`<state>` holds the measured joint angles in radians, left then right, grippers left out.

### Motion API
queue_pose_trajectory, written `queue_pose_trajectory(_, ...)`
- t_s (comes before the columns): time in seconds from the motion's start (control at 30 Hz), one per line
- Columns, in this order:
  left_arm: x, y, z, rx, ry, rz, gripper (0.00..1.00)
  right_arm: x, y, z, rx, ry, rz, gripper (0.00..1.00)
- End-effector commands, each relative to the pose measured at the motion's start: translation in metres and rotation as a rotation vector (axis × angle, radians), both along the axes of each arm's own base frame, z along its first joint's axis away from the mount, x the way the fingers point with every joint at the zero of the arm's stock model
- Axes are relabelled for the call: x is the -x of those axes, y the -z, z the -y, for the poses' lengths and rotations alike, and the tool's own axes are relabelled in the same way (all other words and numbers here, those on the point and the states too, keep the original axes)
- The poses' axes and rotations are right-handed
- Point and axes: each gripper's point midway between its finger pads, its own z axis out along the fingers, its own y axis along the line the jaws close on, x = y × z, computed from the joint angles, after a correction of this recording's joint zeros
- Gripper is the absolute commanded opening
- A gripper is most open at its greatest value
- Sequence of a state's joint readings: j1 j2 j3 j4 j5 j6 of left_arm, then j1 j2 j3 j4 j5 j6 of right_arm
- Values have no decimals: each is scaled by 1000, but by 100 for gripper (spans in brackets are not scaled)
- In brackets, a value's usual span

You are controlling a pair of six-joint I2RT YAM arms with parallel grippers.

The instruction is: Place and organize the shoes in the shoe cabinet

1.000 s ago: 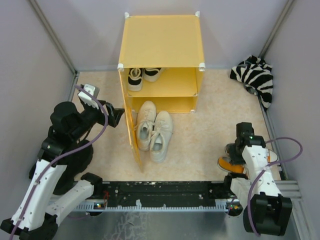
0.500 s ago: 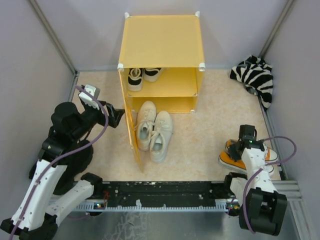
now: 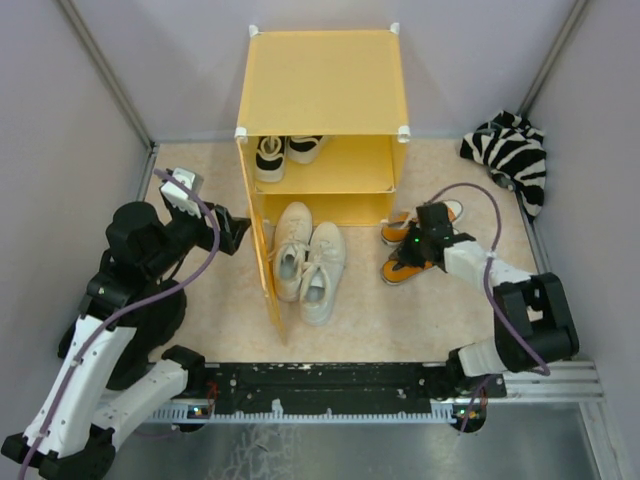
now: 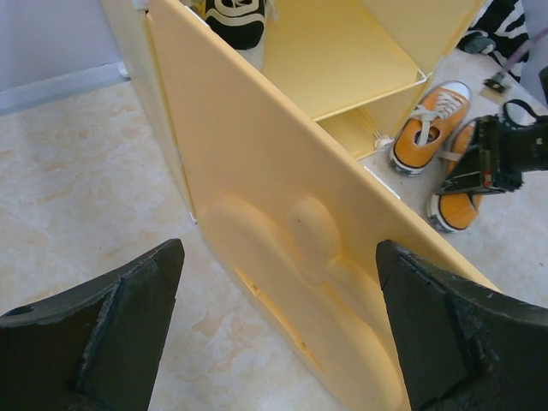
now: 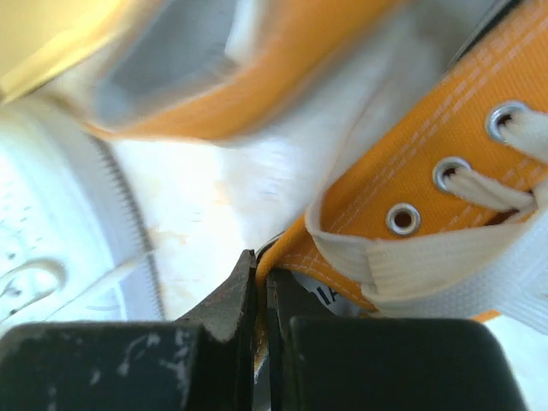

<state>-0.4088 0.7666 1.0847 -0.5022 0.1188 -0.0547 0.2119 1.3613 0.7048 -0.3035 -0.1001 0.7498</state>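
The yellow-orange shoe cabinet (image 3: 322,85) stands at the back with its door (image 4: 282,214) swung open on the left. A black pair of shoes (image 3: 285,152) sits on the upper shelf. An off-white pair (image 3: 308,258) lies on the floor in front of the opening. Two orange shoes (image 3: 408,262) lie by the cabinet's front right corner. My right gripper (image 5: 264,291) is shut on the thin orange collar edge of one of them (image 5: 445,128). My left gripper (image 4: 278,334) hangs open facing the door's outer side, touching nothing.
A zebra-striped fabric bundle (image 3: 512,155) lies in the back right corner. Grey walls close in both sides. A black rail (image 3: 320,385) runs along the near edge between the arm bases. The off-white shoe's sole (image 5: 51,205) is close to the left of my right gripper.
My right gripper has shut on an orange shoe, and both orange shoes have moved from the near right corner to the cabinet's front right. The left arm has barely moved.
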Motion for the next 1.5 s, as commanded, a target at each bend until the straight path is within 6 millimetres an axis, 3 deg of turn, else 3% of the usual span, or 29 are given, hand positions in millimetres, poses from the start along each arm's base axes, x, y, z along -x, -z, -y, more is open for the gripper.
queue_pose_trajectory(0.0, 0, -6, 3, 9, 13, 16, 99, -38, -57, -95, -117, -427, 302, 0)
queue_pose_trajectory(0.07, 0, -5, 2, 6, 9, 12, 99, -32, -47, -102, -64, -480, 275, 0)
queue_pose_trajectory(0.13, 0, -5, 2, 6, 9, 11, 99, -26, -37, -94, -17, -458, 225, 0)
queue_pose_trajectory(0.2, 0, -5, 3, 6, 11, 11, 99, -23, -36, -83, 22, -418, 221, 10)
queue_pose_trajectory(0.37, -2, -3, 6, 11, 23, 7, 99, -16, -67, -57, 89, -304, 277, 35)
queue_pose_trajectory(0.6, -2, -2, 8, 17, 30, 4, 100, -5, -107, -22, 147, -98, 274, 51)
queue_pose_trajectory(0.73, -2, -1, 8, 16, 33, 2, 99, -11, -105, -6, 116, 81, 208, 51)
queue_pose_trajectory(1.03, 1, 1, 5, 12, 22, -7, 99, -60, -93, 24, 61, 301, 261, 46)
queue_pose_trajectory(1.27, -1, 6, 5, 4, 17, -18, 99, -82, -71, 13, 14, 288, 218, 43)
queue_pose_trajectory(1.47, -3, 11, 3, -7, 4, -26, 99, -83, -45, 9, 10, 290, 153, 43)
